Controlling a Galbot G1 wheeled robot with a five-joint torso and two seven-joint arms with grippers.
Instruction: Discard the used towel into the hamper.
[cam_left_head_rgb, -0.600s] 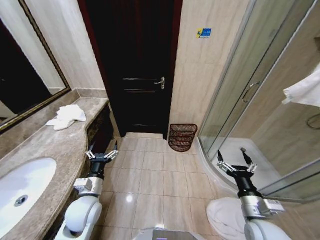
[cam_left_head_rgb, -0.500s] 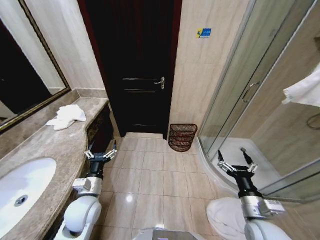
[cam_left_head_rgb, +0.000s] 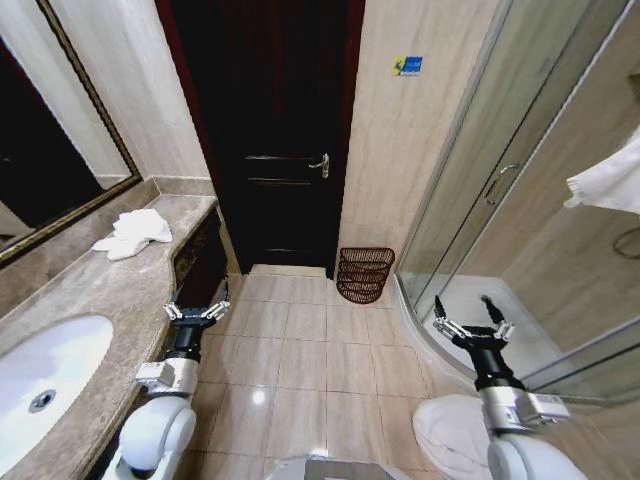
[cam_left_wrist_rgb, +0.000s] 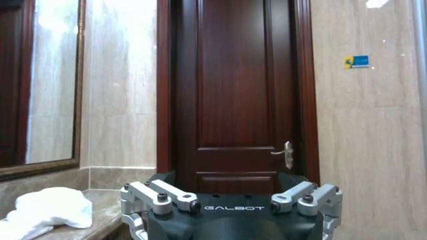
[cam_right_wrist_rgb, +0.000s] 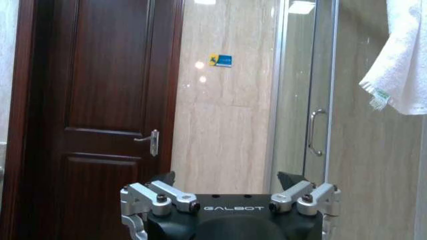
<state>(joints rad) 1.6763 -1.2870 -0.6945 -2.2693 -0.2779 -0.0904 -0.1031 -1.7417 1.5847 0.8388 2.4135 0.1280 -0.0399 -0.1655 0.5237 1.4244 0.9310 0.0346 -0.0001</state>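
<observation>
At the far left a mirror hangs on the wall above a marble tabletop with a white sink set in its near end. A crumpled white towel lies on the far part of the tabletop, well apart from the sink; the left wrist view shows it as a white heap at the counter's edge. Just right of the tabletop's edge the left claw is held low over the tiled floor, its fingers spread apart and holding nothing, well short of the towel. Straight ahead stands a dark wooden door with a metal handle. Right of the door, on the floor against the beige wall, sits the hamper, a dark red-brown wire basket; whether anything lies inside it is hard to tell from here. A small blue sign is fixed on the wall above it. Further right the glass shower enclosure curves toward the near side. The right claw is held low in front of the glass, fingers spread and empty. At the far right edge a white cloth hangs behind the glass.
</observation>
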